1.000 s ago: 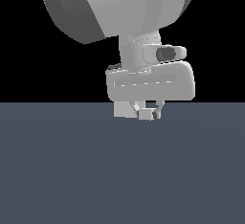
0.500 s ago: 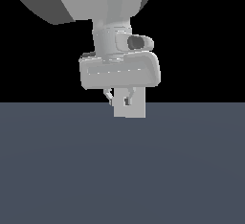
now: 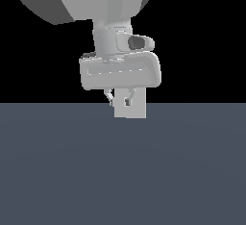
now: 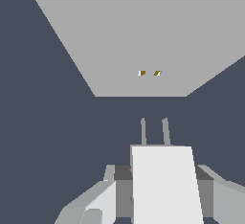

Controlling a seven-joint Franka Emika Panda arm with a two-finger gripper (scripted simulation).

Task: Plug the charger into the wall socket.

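Against the exterior views from a second and half a second ago, the arm has shifted: it went from mid-frame toward the exterior view's left, and now it stands still there, the hand turned so that its dark-lensed camera pod faces the exterior view's right; the pale block under the hand sits squarer to that camera than before. I judge this to be aligning, with the carry done and the insertion not yet begun.

The end effector (image 3: 121, 99) is pinching the charger (image 4: 165, 182); in the wrist view the grey fingers (image 4: 95, 201) flank the block on either side, pressed against it, and in the exterior view the short fingertips show just under the palm, with the pale block directly below and behind them; how much of that pale block is charger and how much is plate I cannot tell from that side.

The charger is a plain off-white block, held off the dark worktop (image 3: 123, 171) with its two thin grey prongs (image 4: 154, 131) pointing ahead at the wall socket (image 4: 143, 46).

The wall socket is a flat light-grey square plate, upright, its lighter top edge showing; two small yellowish holes (image 4: 149, 73) lie side by side near its middle.

The prongs stand apart from the plate, a gap of dark worktop between tips and face; they line up nearly with the holes, which looks favourable for a straight push, though any slight offset could make the tips catch on the plate.
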